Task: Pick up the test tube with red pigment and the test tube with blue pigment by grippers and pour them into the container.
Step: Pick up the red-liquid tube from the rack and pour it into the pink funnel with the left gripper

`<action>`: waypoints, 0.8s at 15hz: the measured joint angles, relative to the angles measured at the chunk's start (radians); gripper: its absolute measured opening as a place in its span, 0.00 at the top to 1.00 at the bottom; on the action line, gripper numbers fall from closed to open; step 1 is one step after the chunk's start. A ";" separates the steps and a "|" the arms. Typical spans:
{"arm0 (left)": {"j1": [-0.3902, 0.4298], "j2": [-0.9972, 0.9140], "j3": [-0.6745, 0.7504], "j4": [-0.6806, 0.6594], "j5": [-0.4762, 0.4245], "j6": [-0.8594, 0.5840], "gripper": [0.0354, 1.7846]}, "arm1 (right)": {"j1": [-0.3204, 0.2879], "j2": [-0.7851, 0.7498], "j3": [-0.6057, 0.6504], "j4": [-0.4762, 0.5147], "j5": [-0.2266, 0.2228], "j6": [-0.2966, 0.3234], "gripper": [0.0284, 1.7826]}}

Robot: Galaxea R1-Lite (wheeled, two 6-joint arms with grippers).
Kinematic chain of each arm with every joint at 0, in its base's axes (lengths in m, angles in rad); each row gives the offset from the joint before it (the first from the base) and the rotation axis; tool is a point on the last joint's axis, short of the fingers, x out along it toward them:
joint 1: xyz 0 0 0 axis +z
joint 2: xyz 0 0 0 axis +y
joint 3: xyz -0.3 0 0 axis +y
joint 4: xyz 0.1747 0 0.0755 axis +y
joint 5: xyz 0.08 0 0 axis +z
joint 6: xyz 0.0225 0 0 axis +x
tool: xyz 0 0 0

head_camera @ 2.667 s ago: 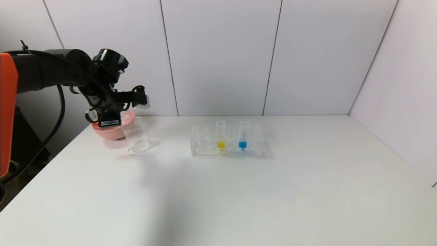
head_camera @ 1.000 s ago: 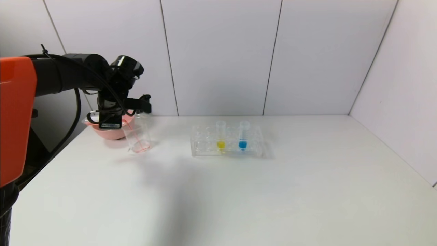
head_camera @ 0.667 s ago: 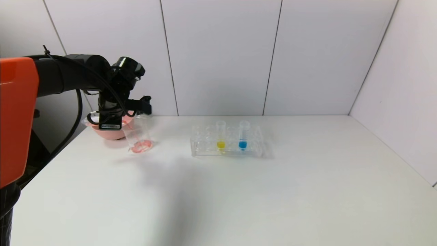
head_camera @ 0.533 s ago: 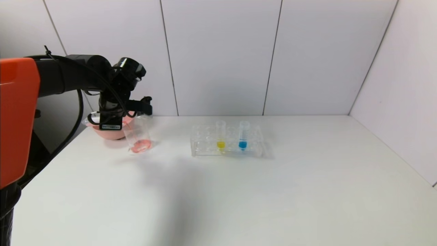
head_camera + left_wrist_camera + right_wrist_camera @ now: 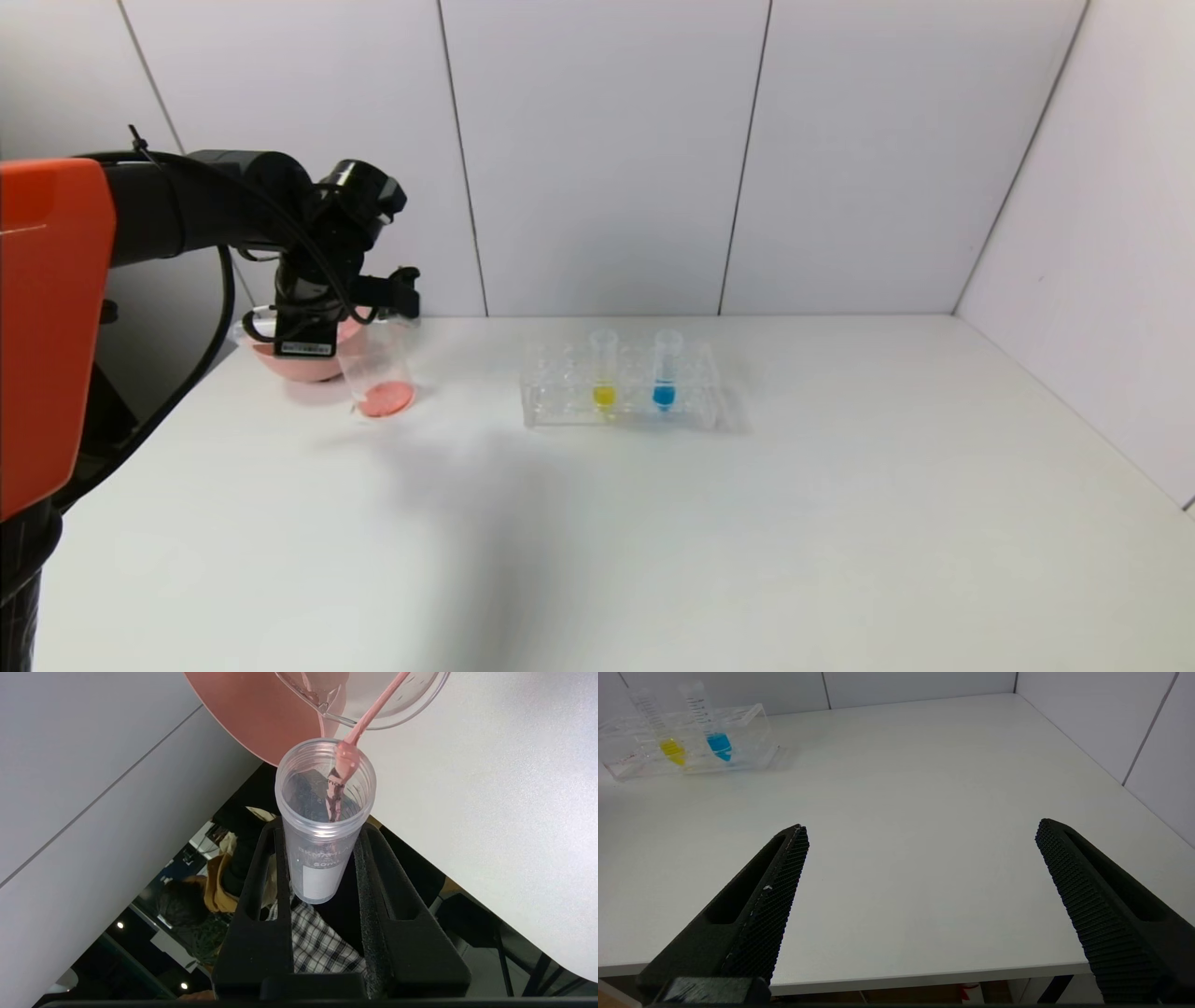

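My left gripper [image 5: 387,297] is shut on the test tube with red pigment [image 5: 322,868] and holds it tipped over the container [image 5: 376,367], a clear beaker at the table's back left. In the left wrist view a thin red stream runs from the tube's mouth over the beaker's rim [image 5: 420,697]. Red liquid [image 5: 387,399] lies on the beaker's bottom. The test tube with blue pigment [image 5: 664,369] stands upright in the clear rack [image 5: 560,392]; it also shows in the right wrist view [image 5: 712,723]. My right gripper [image 5: 922,826] is open and empty above the table's front edge, out of the head view.
A tube with yellow pigment [image 5: 604,369] stands in the rack left of the blue one. A pink bowl [image 5: 297,362] sits right behind the beaker, under my left wrist. White walls close the back and right sides of the table.
The beaker was empty 2.7 s ago; red liquid has been streaming in and its pool has grown. My left gripper has tilted the tube further and shifted slightly right.
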 joint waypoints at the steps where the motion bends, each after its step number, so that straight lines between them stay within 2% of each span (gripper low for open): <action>1: -0.002 0.000 0.000 0.000 0.006 0.000 0.78 | 0.000 0.000 0.000 0.000 0.000 0.000 0.00; 12: -0.004 0.000 -0.001 -0.017 0.047 0.001 0.78 | 0.000 0.000 0.000 0.000 0.000 0.000 0.00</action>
